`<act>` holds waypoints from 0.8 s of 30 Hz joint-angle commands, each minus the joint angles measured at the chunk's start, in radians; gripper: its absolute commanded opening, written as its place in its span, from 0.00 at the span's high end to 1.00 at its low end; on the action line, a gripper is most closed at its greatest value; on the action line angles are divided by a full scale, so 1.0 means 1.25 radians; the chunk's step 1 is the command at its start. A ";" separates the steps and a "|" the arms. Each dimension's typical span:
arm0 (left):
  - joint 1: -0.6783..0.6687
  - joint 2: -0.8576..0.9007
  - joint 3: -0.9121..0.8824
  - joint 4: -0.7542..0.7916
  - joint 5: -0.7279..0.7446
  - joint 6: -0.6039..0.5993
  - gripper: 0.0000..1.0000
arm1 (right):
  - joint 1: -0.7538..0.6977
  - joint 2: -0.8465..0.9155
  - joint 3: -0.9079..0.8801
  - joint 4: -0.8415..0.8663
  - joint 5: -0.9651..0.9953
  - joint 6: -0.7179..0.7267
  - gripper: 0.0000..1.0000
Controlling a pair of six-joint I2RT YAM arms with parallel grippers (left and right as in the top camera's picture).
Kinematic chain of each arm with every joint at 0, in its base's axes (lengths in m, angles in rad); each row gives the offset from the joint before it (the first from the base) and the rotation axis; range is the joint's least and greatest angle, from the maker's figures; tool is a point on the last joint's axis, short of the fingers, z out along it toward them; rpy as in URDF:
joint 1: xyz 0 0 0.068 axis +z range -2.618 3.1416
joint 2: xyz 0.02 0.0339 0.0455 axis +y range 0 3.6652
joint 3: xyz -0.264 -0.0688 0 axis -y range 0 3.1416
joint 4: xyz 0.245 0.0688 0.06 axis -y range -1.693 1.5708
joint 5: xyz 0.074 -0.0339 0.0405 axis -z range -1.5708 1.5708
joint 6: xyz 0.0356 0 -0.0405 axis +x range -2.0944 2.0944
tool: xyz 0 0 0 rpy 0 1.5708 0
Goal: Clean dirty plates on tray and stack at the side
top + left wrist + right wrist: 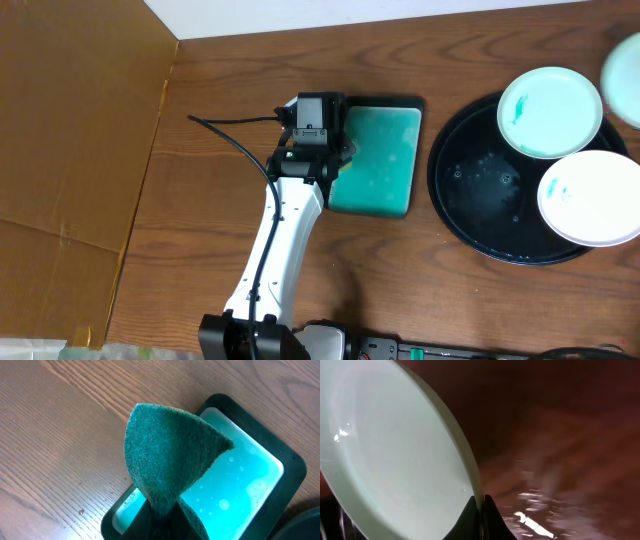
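Observation:
The round black tray lies at the right and holds a pale aqua plate with a teal smear and a white plate with a small teal smear. A third pale plate shows at the far right edge, off the tray. In the right wrist view my right gripper is shut on the rim of a pale plate and holds it tilted. My left gripper is shut on a green scouring pad, above the left end of the rectangular teal tray.
The rectangular black-rimmed tray with foamy teal liquid sits at the table's middle. The left arm reaches up from the front edge. A brown cardboard sheet covers the left side. The wood near the held plate looks wet.

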 commanded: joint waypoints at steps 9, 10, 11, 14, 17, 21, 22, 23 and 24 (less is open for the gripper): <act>0.003 0.009 -0.010 0.000 -0.013 0.014 0.93 | -0.085 0.104 0.010 0.007 0.022 0.027 0.97; 0.003 0.009 -0.010 0.000 -0.013 0.014 0.93 | -0.085 0.104 0.010 0.007 0.047 0.027 0.95; 0.003 0.009 -0.010 -0.001 -0.013 0.014 0.93 | -0.083 0.104 0.010 0.007 0.070 0.027 0.92; 0.003 0.009 -0.010 -0.002 -0.013 0.014 0.93 | -0.082 0.103 0.011 0.001 0.059 0.027 0.76; 0.003 0.009 -0.010 -0.002 -0.013 0.014 0.93 | -0.082 0.087 0.012 -0.013 0.034 0.027 0.62; 0.003 0.009 -0.010 -0.002 -0.013 0.014 0.93 | -0.072 0.027 0.012 0.006 -0.080 0.024 0.22; 0.003 0.009 -0.010 -0.002 -0.013 0.014 0.92 | -0.067 0.014 0.012 0.013 -0.113 0.016 0.22; 0.003 0.009 -0.010 -0.002 -0.013 0.014 0.93 | -0.060 0.001 0.012 0.020 -0.145 0.002 0.21; 0.003 0.009 -0.010 -0.002 -0.013 0.014 0.93 | -0.049 -0.017 0.012 0.026 -0.178 -0.014 0.21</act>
